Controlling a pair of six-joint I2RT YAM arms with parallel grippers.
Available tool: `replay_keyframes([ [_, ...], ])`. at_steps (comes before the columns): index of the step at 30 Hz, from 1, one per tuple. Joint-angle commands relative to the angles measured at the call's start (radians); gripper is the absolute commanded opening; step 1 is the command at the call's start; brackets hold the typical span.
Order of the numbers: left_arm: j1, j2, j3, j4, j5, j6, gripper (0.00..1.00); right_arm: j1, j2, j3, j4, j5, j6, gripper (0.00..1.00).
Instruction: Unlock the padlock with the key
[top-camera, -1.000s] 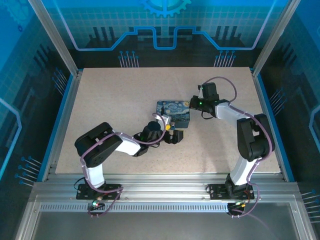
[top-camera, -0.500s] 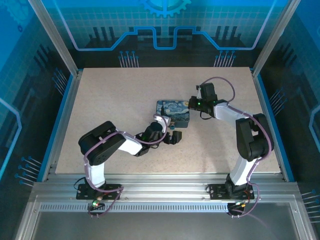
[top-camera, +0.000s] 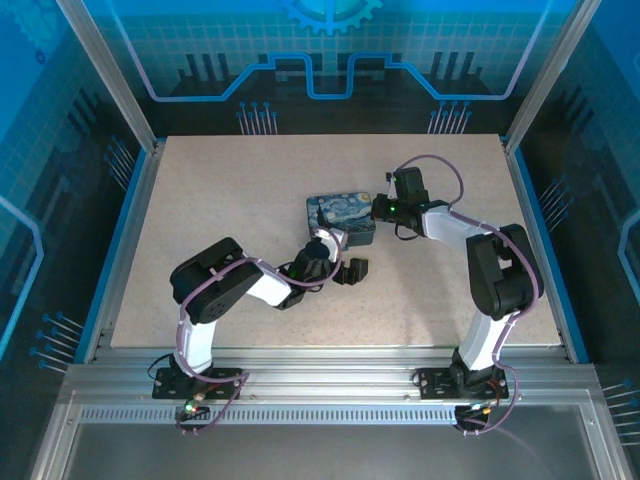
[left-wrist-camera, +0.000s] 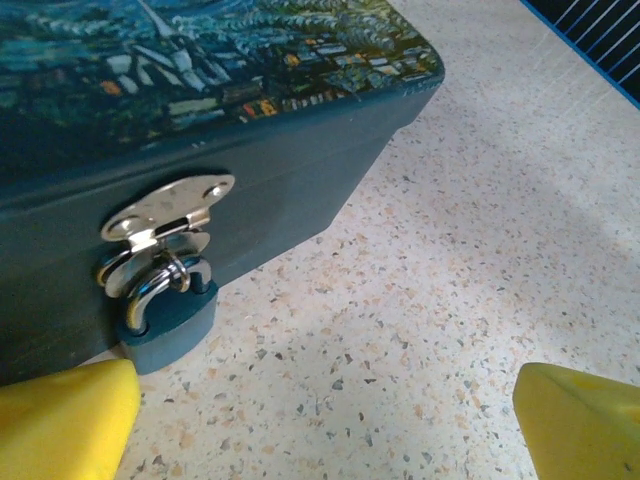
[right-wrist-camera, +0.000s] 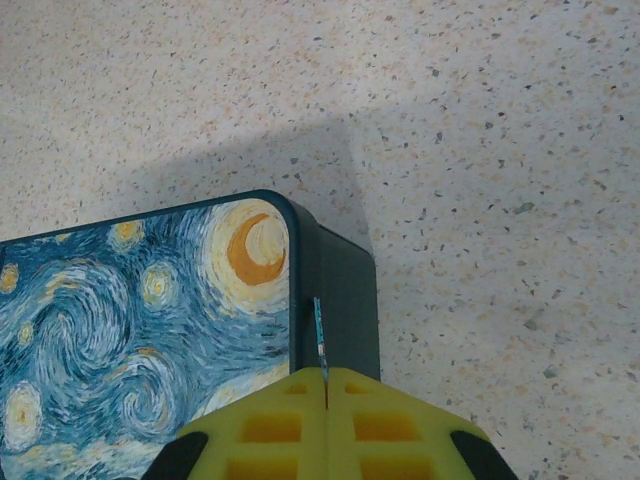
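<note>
The padlock (left-wrist-camera: 168, 318) has a blue body and a silvery shackle. It hangs from the metal hasp (left-wrist-camera: 168, 203) on the front wall of the starry-night tin (top-camera: 338, 211), resting on the table. My left gripper (left-wrist-camera: 325, 435) is open just in front of it, and its yellow fingertips (left-wrist-camera: 62, 420) stand wide apart with the padlock near the left one. My right gripper (right-wrist-camera: 326, 388) is shut on the key (right-wrist-camera: 320, 335). The thin blade sticks out edge-on over the tin's right end wall (right-wrist-camera: 345, 300).
The speckled tabletop (top-camera: 220, 200) lies open around the tin, with a metal frame and blue walls along its edges. Both arms (top-camera: 470, 235) reach inward to the tin in the middle of the table.
My right gripper has moved left with the key, closer to the tin's right end. The tin has shifted slightly left and away. My left arm has moved only slightly, staying near the tin's front.
</note>
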Motion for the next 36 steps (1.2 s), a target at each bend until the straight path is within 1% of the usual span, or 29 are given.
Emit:
replay_keyframes([
  [1, 0.016, 0.019, 0.019, 0.065, 0.099, 0.007, 0.94, 0.015, 0.009, 0.001, 0.014, -0.021, -0.019, 0.00],
  [5, 0.041, 0.012, 0.011, 0.089, 0.130, -0.029, 0.89, 0.016, 0.009, -0.008, 0.021, -0.024, -0.015, 0.00],
  [9, 0.070, 0.013, -0.003, 0.152, 0.184, -0.076, 0.83, 0.018, 0.004, -0.016, 0.028, -0.025, -0.012, 0.00],
  [13, 0.085, 0.005, -0.011, 0.159, 0.183, -0.107, 0.83, 0.019, -0.003, -0.023, 0.029, -0.024, -0.012, 0.00],
  [18, 0.086, -0.012, -0.024, 0.103, 0.113, -0.109, 0.88, 0.021, -0.014, -0.029, 0.034, -0.025, -0.010, 0.00],
  [20, 0.086, -0.023, -0.030, 0.076, 0.082, -0.109, 0.88, 0.022, -0.017, -0.030, 0.034, -0.024, -0.009, 0.00],
  [23, 0.079, -0.053, -0.058, 0.082, 0.043, -0.108, 0.88, 0.023, -0.019, -0.030, 0.030, -0.020, -0.009, 0.00],
  [27, 0.045, -0.101, -0.065, 0.008, -0.055, -0.046, 0.91, 0.031, -0.017, -0.024, 0.025, -0.022, -0.003, 0.00],
  [29, 0.044, -0.109, -0.071, 0.005, -0.091, -0.044, 0.93, 0.039, -0.017, -0.026, 0.021, -0.022, 0.006, 0.00],
  [33, 0.047, -0.105, -0.077, 0.015, -0.108, -0.040, 0.97, 0.064, -0.032, -0.035, 0.017, -0.019, 0.022, 0.00],
  [36, 0.048, -0.100, -0.078, 0.013, -0.136, -0.032, 0.98, 0.084, -0.050, -0.039, 0.009, -0.016, 0.037, 0.00],
])
